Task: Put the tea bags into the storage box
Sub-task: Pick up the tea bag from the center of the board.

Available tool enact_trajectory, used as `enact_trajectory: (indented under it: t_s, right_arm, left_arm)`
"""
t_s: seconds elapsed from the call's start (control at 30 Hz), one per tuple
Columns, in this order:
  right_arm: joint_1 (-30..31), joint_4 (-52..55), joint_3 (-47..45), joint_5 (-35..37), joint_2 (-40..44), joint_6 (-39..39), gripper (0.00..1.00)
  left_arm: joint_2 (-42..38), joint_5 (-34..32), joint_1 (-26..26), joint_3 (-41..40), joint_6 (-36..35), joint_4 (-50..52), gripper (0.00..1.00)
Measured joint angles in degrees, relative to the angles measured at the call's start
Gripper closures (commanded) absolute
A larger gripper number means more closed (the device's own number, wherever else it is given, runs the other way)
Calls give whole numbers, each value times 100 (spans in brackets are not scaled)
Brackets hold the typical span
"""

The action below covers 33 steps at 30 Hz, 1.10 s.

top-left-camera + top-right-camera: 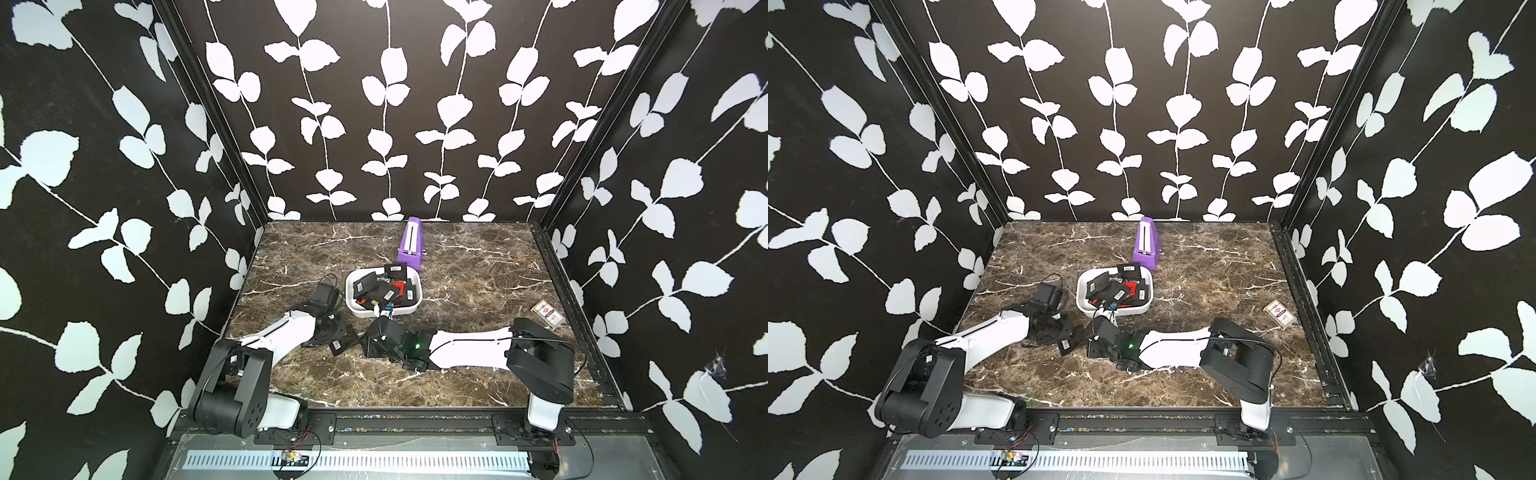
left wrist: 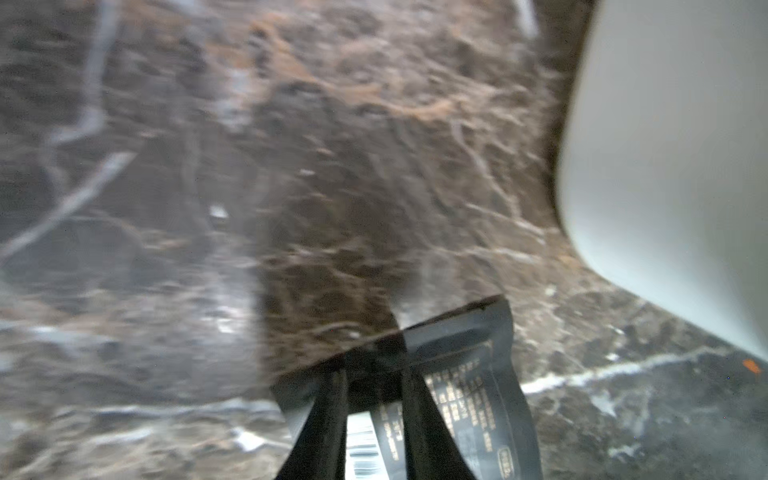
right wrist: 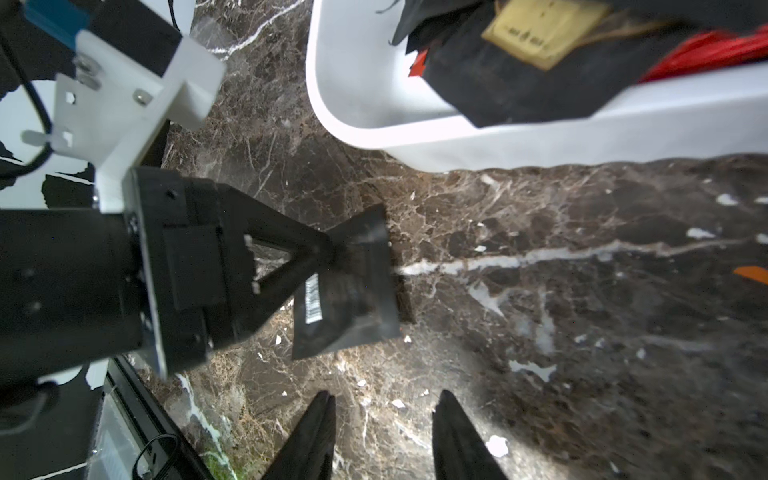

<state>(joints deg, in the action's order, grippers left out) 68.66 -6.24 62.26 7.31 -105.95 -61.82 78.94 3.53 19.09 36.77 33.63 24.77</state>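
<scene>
Left gripper (image 2: pixel 374 370) pinched shut on one black tea bag (image 2: pixel 469 374), low over the marble table (image 2: pixel 291 166), near the white box (image 3: pixel 415 141), right gripper (image 3: pixel 385 397) beside it, jaws apart and empty, other tea bags (image 1: pixel 384 291) heaped in the box

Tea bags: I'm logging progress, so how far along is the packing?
Done: a heap of tea bags lies in the storage box. In hand: the left claw is shut on one black tea bag beside the box; the right claw is open and empty. Left: drop that one in. No other loose sachet shows in both top views, though the arms hide some table.
</scene>
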Motion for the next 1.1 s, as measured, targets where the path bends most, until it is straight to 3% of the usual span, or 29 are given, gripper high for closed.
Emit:
enact_trajectory:
  t_s: [0.5, 0.8, 0.93, 1.1]
  right_arm:
    - [221, -289, 0, 129, -601, -671, 56]
    - [221, -485, 188, 444, -844, -894, 62]
    - [221, -557, 376, 470, -1029, -955, 73]
    - [221, -439, 448, 492, -1106, -962, 99]
  left_arm:
    - [-385, 188, 111, -417, 236, -361, 77]
    - [-470, 254, 114, -492, 236, -378, 77]
    - [-520, 302, 114, -531, 236, -382, 77]
    - [-614, 337, 114, -584, 262, -361, 77]
